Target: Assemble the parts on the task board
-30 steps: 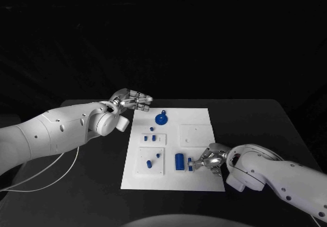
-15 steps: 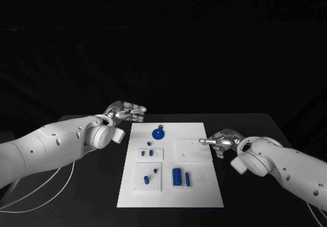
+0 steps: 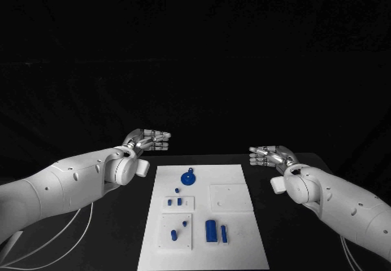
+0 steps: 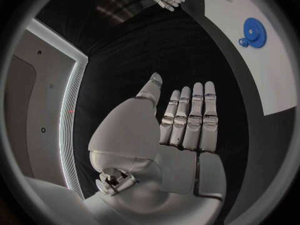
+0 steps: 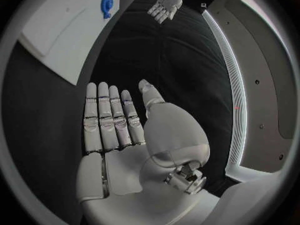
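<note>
The white task board (image 3: 236, 248) lies in the middle of the black table. On it are a blue gear (image 3: 188, 179) at the far end, two small blue pieces (image 3: 174, 201) in a raised plate, two blue pegs (image 3: 173, 232) in the near left plate, and two upright blue blocks (image 3: 212, 228) beside them. My left hand (image 3: 148, 139) hovers off the board's far left corner, flat and holding nothing. My right hand (image 3: 267, 154) hovers off the far right corner, also flat and holding nothing. The wrist views show each palm (image 4: 181, 122) (image 5: 115, 120) with straight fingers, and the gear (image 4: 253, 34) (image 5: 107, 6) beyond.
A blank raised white plate (image 3: 230, 197) sits on the board's right half. Black tabletop (image 3: 297, 237) runs along both long sides of the board. A white cable (image 3: 77, 223) hangs under my left arm.
My right hand has lifted off the board's near right part by the blue blocks, moved to the far right corner and opened flat. The left hand moved a little away from the board. The camera has tilted.
</note>
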You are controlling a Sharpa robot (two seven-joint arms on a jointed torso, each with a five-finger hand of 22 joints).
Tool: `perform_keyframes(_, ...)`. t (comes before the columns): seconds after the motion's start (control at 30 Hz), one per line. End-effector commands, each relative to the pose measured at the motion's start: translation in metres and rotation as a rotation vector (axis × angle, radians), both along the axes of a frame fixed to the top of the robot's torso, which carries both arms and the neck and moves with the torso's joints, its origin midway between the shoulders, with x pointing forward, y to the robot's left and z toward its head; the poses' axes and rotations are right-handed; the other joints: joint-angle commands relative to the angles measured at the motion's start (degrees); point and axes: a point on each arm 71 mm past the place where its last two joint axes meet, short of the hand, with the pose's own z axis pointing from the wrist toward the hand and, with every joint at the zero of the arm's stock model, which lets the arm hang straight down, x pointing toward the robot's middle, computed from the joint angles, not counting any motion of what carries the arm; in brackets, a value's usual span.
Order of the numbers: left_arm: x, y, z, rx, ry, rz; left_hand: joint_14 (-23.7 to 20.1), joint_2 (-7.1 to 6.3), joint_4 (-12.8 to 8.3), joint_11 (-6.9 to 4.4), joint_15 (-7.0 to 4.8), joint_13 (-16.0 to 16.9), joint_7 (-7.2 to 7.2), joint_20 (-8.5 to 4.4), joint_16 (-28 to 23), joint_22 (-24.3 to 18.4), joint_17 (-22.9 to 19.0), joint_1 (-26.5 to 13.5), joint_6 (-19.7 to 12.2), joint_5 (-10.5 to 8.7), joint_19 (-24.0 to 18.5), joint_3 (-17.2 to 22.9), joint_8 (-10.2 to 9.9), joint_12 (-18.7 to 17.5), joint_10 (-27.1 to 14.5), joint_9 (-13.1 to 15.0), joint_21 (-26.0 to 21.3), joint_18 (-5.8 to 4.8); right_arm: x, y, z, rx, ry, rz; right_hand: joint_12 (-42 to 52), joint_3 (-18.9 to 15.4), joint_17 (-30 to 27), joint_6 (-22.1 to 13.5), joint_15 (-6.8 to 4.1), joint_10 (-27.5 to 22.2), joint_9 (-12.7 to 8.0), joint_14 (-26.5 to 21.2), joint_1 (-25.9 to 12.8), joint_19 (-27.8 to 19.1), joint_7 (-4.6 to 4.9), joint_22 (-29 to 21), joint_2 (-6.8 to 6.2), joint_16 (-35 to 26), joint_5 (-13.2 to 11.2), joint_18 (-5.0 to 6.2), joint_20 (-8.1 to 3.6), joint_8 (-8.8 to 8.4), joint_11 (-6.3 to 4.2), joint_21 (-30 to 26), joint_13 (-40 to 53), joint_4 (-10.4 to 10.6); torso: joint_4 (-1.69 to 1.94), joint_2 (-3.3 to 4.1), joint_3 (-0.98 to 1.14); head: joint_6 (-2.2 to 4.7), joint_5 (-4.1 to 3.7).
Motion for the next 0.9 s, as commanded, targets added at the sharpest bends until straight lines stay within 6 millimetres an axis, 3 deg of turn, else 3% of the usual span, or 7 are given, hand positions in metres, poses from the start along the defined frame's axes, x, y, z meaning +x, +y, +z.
perform_keyframes(0.03, 0.004, 0.000, 0.003, -0.052, -0.020, 0.028, -0.70, 0.72, -0.34, -0.17, -0.01, -0.09, -0.54, 0.37, -0.32, -0.07, -0.08, 0.15, 0.11, 0.30, -0.12, 0.11, -0.03, -0.02, -0.67, 0.04, -0.42, 0.52, 0.003, 0.002, 0.006, 0.141, -0.079, 0.004, -1.24, 1.93, -10.18, -0.41, 0.61, -1.51, -0.10, 0.92, -1.25, 0.64, -0.21, -13.34, 0.07, -3.25, -0.47, 2.60, 2.37, -0.31, 0.31, -0.04, -1.50, -1.01, 0.11, -0.21, 0.16, 0.56, -0.07)
perform_keyframes(0.17, 0.006, -0.003, 0.003, -0.060, -0.021, 0.023, -0.70, 1.07, -0.40, -0.25, -0.01, -0.11, -0.69, 0.49, -0.30, -0.12, -0.08, 0.15, 0.49, 0.30, -0.16, 0.14, -0.06, -0.03, -0.65, 0.03, -0.48, 0.68, 0.005, 0.005, 0.008, 0.167, -0.094, 0.017, -1.31, 3.24, -9.99, -0.42, 0.82, -2.52, -0.07, -0.37, -2.21, 0.94, -0.32, -22.73, 0.10, -3.22, -0.57, 5.04, 4.62, -0.25, 0.32, 0.74, -1.55, -1.29, 0.23, -0.14, 0.21, 0.70, 0.12)
perform_keyframes(0.23, 0.004, -0.002, 0.000, -0.020, -0.006, 0.017, -21.19, 0.44, 0.97, -7.48, -7.17, -3.42, -8.04, -6.45, -3.76, -4.92, -3.76, -24.51, -57.54, -3.15, -19.36, -1.31, -3.72, -3.37, -20.56, -3.52, -5.75, -3.08, 0.004, 0.002, 0.004, 0.080, -0.042, -0.013, -4.73, 2.97, -13.46, -58.88, -6.29, -22.09, -3.60, -20.45, -24.23, -56.00, -7.27, -26.65, -4.91, -6.81, -20.42, -5.01, -6.64, -3.76, -7.18, -3.81, -4.86, 7.82, 0.14, -0.24, 0.11, 0.50, -0.12)
perform_keyframes(0.3, 0.002, -0.003, 0.000, -0.022, -0.007, 0.019, -23.62, 0.44, 0.97, -7.48, -7.17, -3.42, -8.04, -6.45, -3.76, -4.92, -3.76, -27.49, -57.54, -3.15, -59.48, -1.31, -3.72, -3.37, -62.40, -3.52, -5.75, -3.08, 0.004, 0.004, 0.005, 0.082, -0.048, -0.013, -4.73, 2.97, -13.46, -58.88, -6.29, -63.02, -3.60, -62.54, -26.94, -56.00, -7.27, -26.65, -4.91, -6.81, -20.42, -5.01, -6.64, -3.76, -7.18, -3.81, -4.86, 7.82, 0.27, -0.50, 0.06, 0.50, -0.25)
perform_keyframes(0.4, -0.004, -0.009, -0.004, -0.033, -0.012, 0.028, -64.28, 0.44, 0.97, -7.48, -7.17, -3.42, -8.04, -6.45, -3.76, -4.92, -3.76, -33.98, -57.54, -3.15, -59.48, -1.31, -3.72, -3.37, -62.40, -3.52, -5.75, -3.08, 0.001, 0.010, 0.011, 0.093, -0.071, -0.016, -4.73, 2.97, -13.46, -58.88, -6.29, -63.02, -3.60, -62.54, -70.77, -56.00, -7.27, -26.65, -4.91, -6.81, -20.42, -5.01, -6.64, -3.76, -7.18, -3.81, -4.86, 7.82, 0.85, -1.63, -0.15, 0.50, -0.82)
perform_keyframes(0.47, -0.010, -0.014, -0.006, -0.041, -0.016, 0.035, -64.28, 0.44, 0.97, -7.48, -7.17, -3.42, -8.04, -6.45, -3.76, -4.92, -3.76, -76.59, -57.54, -3.15, -59.48, -1.31, -3.72, -3.37, -62.40, -3.52, -5.75, -3.08, -0.001, 0.016, 0.016, 0.101, -0.089, -0.019, -4.73, 2.97, -13.46, -58.88, -6.29, -63.02, -3.60, -62.54, -70.77, -56.00, -7.27, -26.65, -4.91, -6.81, -20.42, -5.01, -6.64, -3.76, -7.18, -3.81, -4.86, 7.82, 1.33, -2.59, -0.33, 0.51, -1.30)
perform_keyframes(0.9, -0.080, -0.065, -0.016, -0.113, -0.057, 0.125, -64.28, 0.44, 0.97, -7.48, -7.17, -3.42, -8.04, -6.45, -3.76, -4.92, -3.76, -76.59, -57.54, -3.15, -59.48, -1.31, -3.72, -3.37, -62.40, -3.52, -5.75, -3.08, -0.054, 0.071, 0.042, 0.175, -0.178, -0.074, -4.73, 2.97, -13.46, -58.88, -6.29, -63.02, -3.60, -62.54, -70.77, -56.00, -7.27, -26.65, -4.91, -6.81, -20.42, -5.01, -6.64, -3.76, -7.18, -3.81, -4.86, 7.82, 2.47, -4.85, -0.75, 0.52, -2.43)
